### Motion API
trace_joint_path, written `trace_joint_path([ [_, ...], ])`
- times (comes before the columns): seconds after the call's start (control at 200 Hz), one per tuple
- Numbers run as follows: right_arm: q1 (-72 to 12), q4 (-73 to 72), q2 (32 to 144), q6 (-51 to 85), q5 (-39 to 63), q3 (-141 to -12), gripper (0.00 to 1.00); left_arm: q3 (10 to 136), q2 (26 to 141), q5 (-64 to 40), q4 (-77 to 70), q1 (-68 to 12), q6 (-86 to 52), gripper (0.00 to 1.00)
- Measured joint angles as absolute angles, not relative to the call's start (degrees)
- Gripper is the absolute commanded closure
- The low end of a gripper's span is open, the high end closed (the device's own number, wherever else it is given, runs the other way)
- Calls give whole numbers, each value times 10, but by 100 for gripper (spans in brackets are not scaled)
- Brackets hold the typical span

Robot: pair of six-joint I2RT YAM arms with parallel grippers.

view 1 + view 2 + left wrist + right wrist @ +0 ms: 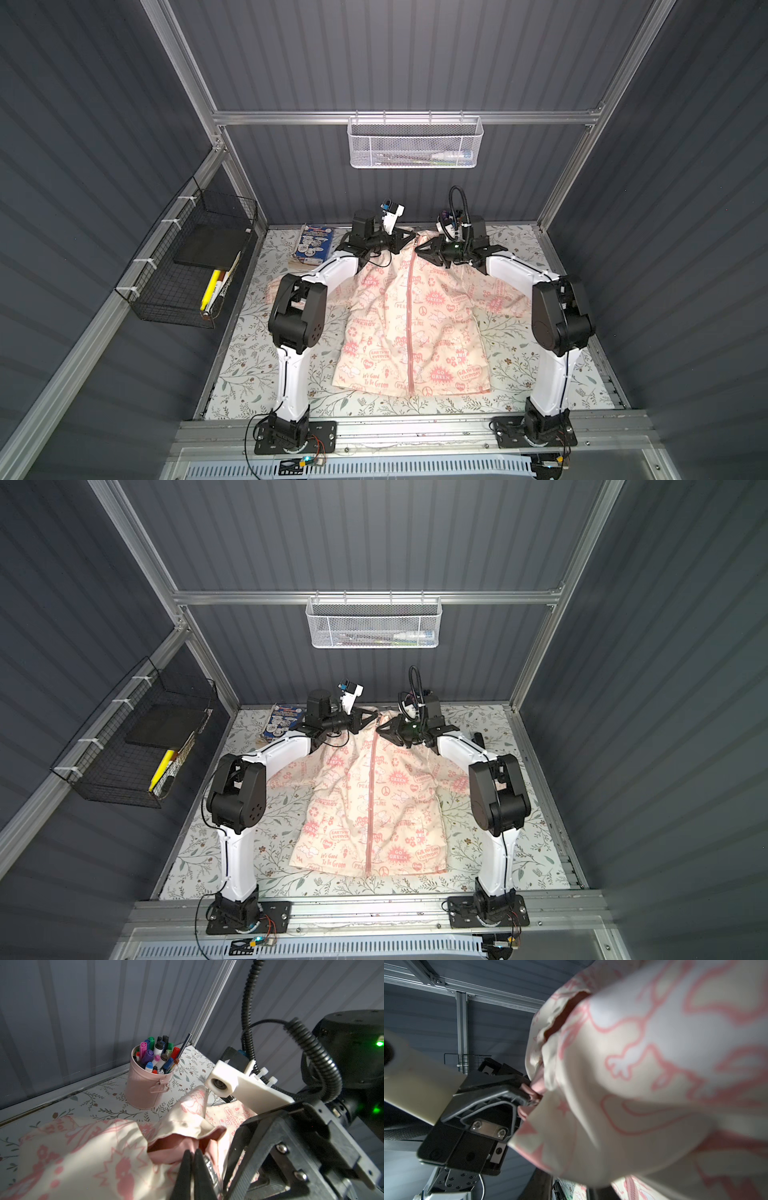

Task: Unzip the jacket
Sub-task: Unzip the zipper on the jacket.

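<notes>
Firstly, the left claw [192, 1155] has its two slim black fingers [185, 1169] pressed together, and the pink edge at the neck of the jacket [395, 332] is pinched between them. The right wrist view shows the same clamp from the other side, with a fold of smooth pink cloth squeezed at the tips. Just beside it, the right claw [420, 249] meets the collar on the other side of the zipper [410, 324]. Cloth hides its tips, so I cannot tell if they are apart or together.

Around both claws the collar is lifted and wrinkled. The rest of the jacket lies flat on the desk [249, 353] between the two arms, front side up, with the hem toward the arm bases and the sleeves spread out. Its cream fabric is thin and printed with pink hearts, clouds and slogans. The pink zipper runs straight down the middle and looks closed along the whole visible length.

The desk has a pale cover with a leaf pattern. On it, by the back wall behind the right claw, stands a round pink metal bucket [145, 1088] full of markers [158, 1053], and a blue booklet [313, 245] lies at a back corner. On the walls hang a white mesh basket [413, 143] and a black wire basket [187, 266].
</notes>
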State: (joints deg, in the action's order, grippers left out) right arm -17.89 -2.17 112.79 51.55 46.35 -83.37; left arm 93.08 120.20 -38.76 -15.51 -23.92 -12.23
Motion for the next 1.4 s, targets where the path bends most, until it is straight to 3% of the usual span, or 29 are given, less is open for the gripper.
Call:
trace_joint_path([
  [0.285,-181,-5,1101,495,417,-821,69,927,1202,-388,-155,-239,-123,100],
  [0.841,-186,-8,1097,489,431,-828,69,927,1202,-390,-155,-239,-123,100],
  [1.401,-189,-8,1119,492,438,-851,79,927,1202,-390,-155,-239,-123,100],
])
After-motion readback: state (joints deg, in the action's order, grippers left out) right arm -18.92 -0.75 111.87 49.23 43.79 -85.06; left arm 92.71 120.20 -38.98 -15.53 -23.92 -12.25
